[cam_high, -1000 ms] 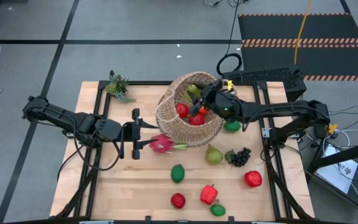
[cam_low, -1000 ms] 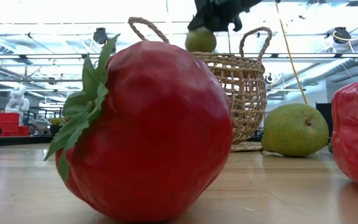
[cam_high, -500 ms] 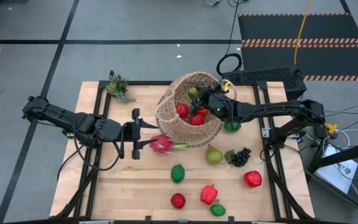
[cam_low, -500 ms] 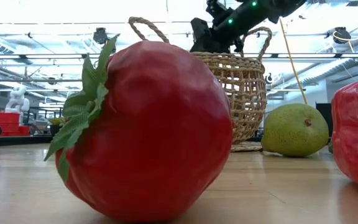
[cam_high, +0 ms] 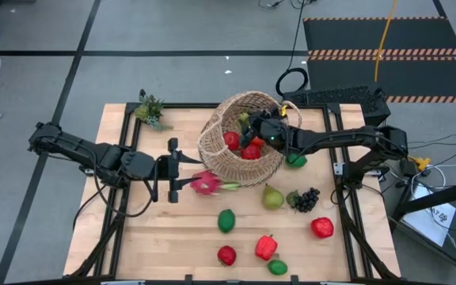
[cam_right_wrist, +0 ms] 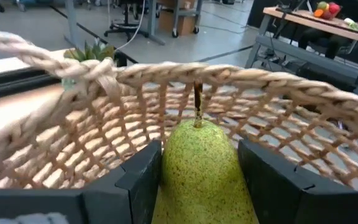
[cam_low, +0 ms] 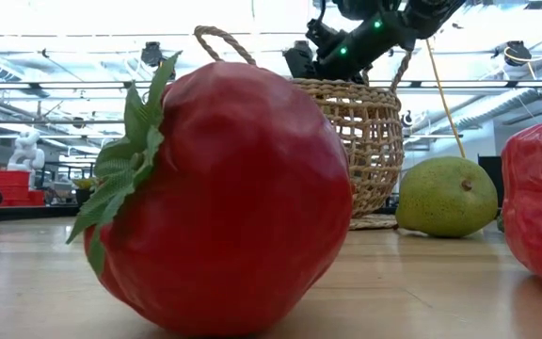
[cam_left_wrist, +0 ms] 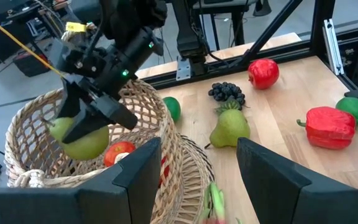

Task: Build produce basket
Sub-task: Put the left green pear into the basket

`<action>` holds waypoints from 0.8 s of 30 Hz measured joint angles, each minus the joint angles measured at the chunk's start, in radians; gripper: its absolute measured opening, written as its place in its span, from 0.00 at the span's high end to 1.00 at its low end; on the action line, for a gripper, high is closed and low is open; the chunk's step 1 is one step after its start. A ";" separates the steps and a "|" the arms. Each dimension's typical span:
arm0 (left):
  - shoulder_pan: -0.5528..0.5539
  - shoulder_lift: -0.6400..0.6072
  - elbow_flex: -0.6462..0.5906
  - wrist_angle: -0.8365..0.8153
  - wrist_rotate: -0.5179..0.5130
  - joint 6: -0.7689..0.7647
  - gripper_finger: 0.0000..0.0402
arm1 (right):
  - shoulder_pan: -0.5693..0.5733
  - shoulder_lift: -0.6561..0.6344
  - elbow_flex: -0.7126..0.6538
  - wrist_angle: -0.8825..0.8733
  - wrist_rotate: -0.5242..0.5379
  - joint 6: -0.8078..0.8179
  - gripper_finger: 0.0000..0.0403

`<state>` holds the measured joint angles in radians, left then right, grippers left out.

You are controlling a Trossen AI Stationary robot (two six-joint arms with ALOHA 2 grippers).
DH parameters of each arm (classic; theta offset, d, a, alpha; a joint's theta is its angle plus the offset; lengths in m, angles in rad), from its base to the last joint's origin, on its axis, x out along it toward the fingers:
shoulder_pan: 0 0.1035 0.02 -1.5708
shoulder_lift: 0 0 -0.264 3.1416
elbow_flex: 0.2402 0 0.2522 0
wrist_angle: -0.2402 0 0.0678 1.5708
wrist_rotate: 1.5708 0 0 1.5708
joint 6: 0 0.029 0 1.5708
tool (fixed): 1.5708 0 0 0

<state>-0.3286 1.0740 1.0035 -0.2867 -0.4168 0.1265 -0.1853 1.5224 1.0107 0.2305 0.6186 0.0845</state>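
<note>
This is a robotics lab or workshop. A wooden table point(cam_high: 180, 237) in a black metal frame stands on a grey tiled floor point(cam_high: 172, 71) with loose cables point(cam_high: 291, 79) and a hazard-striped black mat point(cam_high: 386, 47) beyond the table's far right corner. The low view shows ceiling light strips point(cam_low: 64, 42), shelving and a small white robot figure point(cam_low: 24, 151).

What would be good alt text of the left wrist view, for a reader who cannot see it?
The right claw holds a green pear over the open wicker basket, which already contains a red fruit. On the wooden table beyond lie another pear, dark grapes, a red apple and a red pepper.
</note>
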 joint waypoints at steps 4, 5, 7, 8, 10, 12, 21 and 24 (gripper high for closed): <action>0.000 0.000 0.000 0.000 0.000 0.000 0.48 | -0.017 0.013 -0.009 0.003 0.001 0.001 0.51; 0.000 0.000 0.000 0.000 0.000 0.000 0.48 | -0.022 0.017 -0.015 0.012 0.001 0.001 0.51; 0.000 0.000 0.000 0.000 0.000 0.000 0.48 | -0.030 0.020 -0.034 0.051 0.002 0.001 0.51; 0.000 0.000 0.000 0.000 0.000 0.000 0.48 | -0.033 0.020 -0.047 0.067 0.004 0.002 0.51; 0.000 0.000 0.000 0.000 0.000 0.000 0.48 | -0.042 0.021 -0.069 0.107 0.000 0.002 0.51; 0.000 0.000 0.000 0.000 0.000 0.000 0.48 | -0.051 0.021 -0.085 0.124 -0.020 0.011 0.51; 0.000 0.000 0.000 0.001 0.006 -0.001 0.48 | -0.061 0.021 -0.127 0.147 -0.050 0.028 0.51; 0.000 0.000 0.000 0.001 0.006 -0.001 0.48 | -0.062 0.021 -0.129 0.148 -0.049 0.028 0.49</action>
<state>-0.3286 1.0740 1.0035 -0.2856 -0.4107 0.1253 -0.2478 1.5433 0.8814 0.3781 0.5697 0.1123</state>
